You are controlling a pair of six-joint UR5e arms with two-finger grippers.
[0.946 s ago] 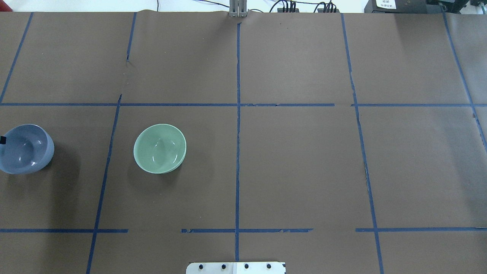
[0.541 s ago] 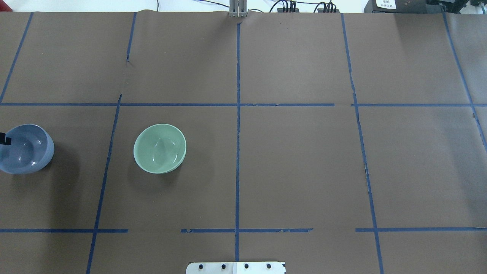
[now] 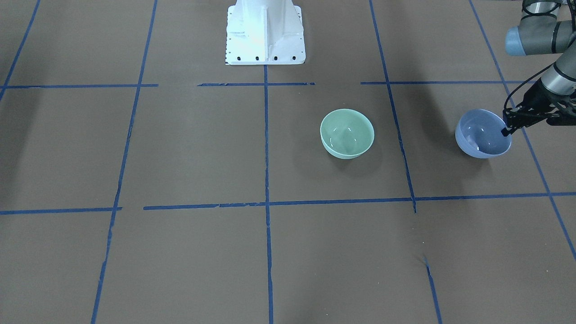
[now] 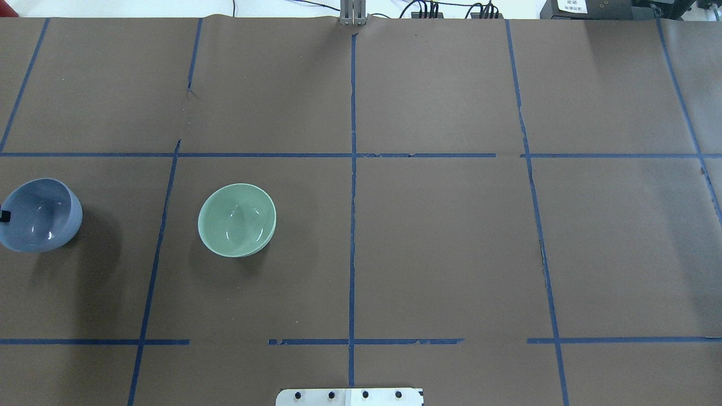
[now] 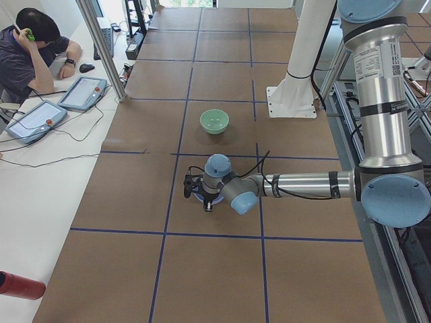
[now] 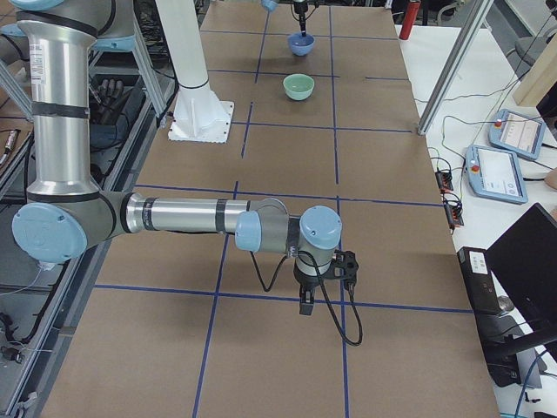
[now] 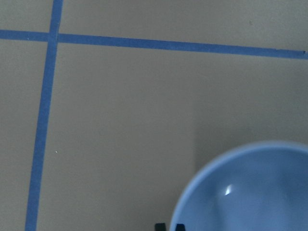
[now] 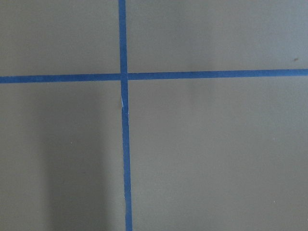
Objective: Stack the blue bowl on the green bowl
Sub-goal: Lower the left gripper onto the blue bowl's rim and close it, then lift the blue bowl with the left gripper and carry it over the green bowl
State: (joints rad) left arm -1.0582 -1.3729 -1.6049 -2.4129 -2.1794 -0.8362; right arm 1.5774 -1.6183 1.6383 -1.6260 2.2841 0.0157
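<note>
The blue bowl (image 3: 481, 135) hangs tilted just above the brown table at its left end (image 4: 42, 217). My left gripper (image 3: 506, 131) is shut on the bowl's rim, one finger inside and one outside; its fingertips (image 7: 167, 226) show at the bottom edge of the left wrist view beside the bowl (image 7: 250, 192). The green bowl (image 3: 346, 132) stands upright and empty about a bowl's width and a half to the right of it in the overhead view (image 4: 237, 220). My right gripper (image 6: 306, 306) hovers over the far right end of the table; I cannot tell whether it is open or shut.
Blue tape lines (image 4: 352, 169) divide the brown paper table cover into squares. The white robot base (image 3: 265, 31) stands at the table's near-middle edge. An operator (image 5: 30, 50) sits at a side bench with two tablets (image 5: 81, 93).
The blue bowl has shifted slightly up and away in the overhead view, held in the left gripper. The green bowl has not moved.
</note>
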